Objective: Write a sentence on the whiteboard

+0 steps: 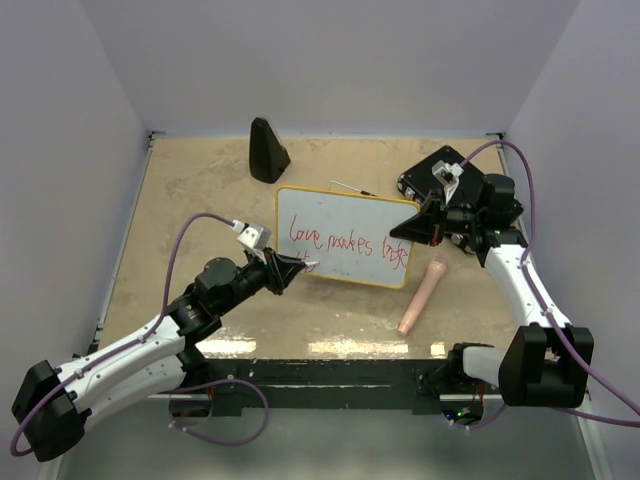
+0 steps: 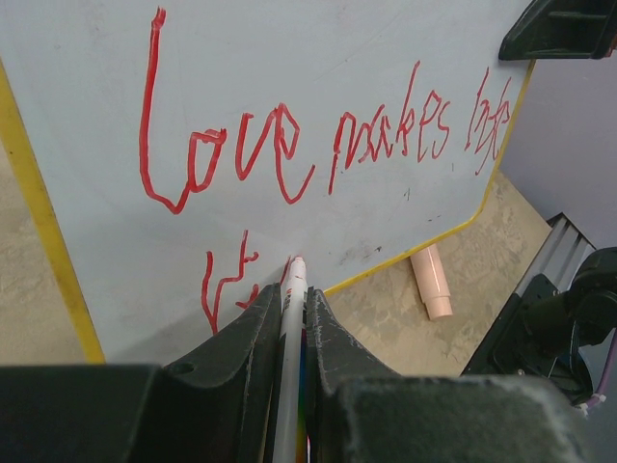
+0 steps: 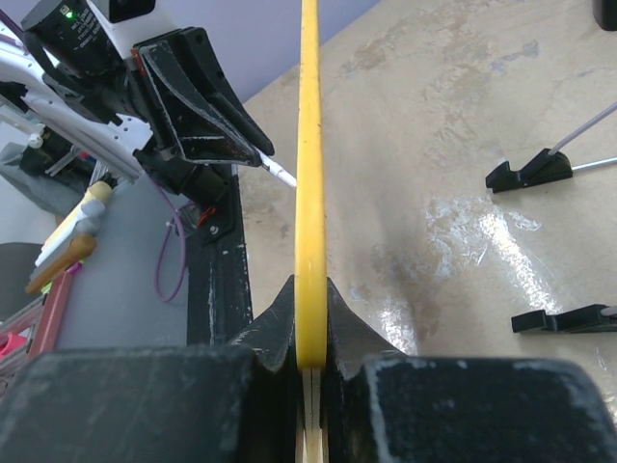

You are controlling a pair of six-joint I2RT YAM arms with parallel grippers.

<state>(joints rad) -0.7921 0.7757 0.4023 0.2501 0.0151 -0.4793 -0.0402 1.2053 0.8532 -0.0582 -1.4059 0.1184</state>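
Overhead, found whiteboard (image 1: 340, 212) standing tilted on table (image 1: 190, 200), about central, thin yellow rim all round. Read sentence (image 1: 345, 243) in red cursive on its face: upper line roughly "Love makes", final word not legible; second line only a few strokes at lower left.

Saw left gripper (image 1: 298, 266) clenched on white marker (image 2: 288, 367), marker tip against the board face just right of those lower strokes. Saw right gripper (image 1: 416, 222) clamped on the board's right edge; checked from right wrist view, jaws pinching the yellow rim edge-on.

Noted two black feet (image 3: 525, 174) on the table behind the board, thin rods running from them. Noted peach-coloured cylinder (image 1: 422, 295) lying on the table near the board's lower right corner, not touching it. Noted black cone-like object (image 1: 267, 150) beyond the board's upper left corner, near the back wall.
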